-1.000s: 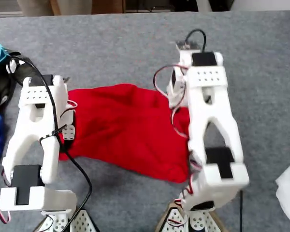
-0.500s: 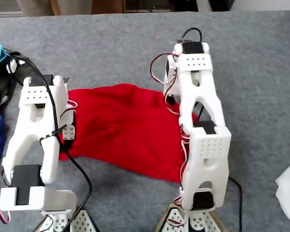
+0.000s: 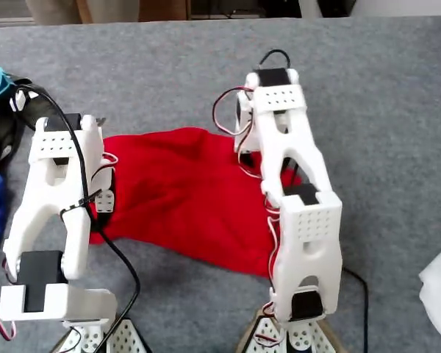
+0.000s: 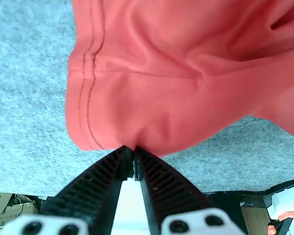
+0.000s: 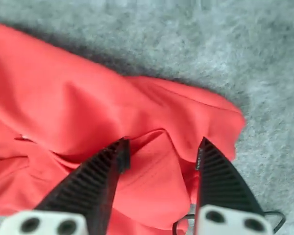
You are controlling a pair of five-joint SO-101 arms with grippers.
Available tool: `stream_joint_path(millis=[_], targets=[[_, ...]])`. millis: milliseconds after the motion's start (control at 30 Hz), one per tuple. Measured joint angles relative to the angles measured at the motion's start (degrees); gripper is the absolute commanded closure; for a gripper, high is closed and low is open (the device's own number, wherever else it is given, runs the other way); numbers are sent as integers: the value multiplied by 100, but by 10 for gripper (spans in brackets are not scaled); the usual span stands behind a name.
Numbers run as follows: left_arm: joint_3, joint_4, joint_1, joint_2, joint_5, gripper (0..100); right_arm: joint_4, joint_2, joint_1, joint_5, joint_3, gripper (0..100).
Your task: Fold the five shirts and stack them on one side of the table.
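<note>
Fold of one shirt under way: left gripper pinched shut on the stitched hem of the rumpled red cotton shirt, which lies mid-way across the grey felt table; right gripper spread open above its far right corner, which it likely must lower onto and pinch next.

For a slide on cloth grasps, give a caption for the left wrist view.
The left tool pinches the stitched edge of the red shirt over the grey table.
</note>
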Motion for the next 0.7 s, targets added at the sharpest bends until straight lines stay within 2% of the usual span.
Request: stream_joint_path(millis=[167, 333, 700], targets=[[0, 0, 0, 0, 0, 982, 0, 316, 0, -167, 0, 770], [0, 0, 0, 0, 0, 982, 0, 642, 0, -167, -62, 875], [0, 0, 0, 0, 0, 982, 0, 659, 9, -176, -378, 917]])
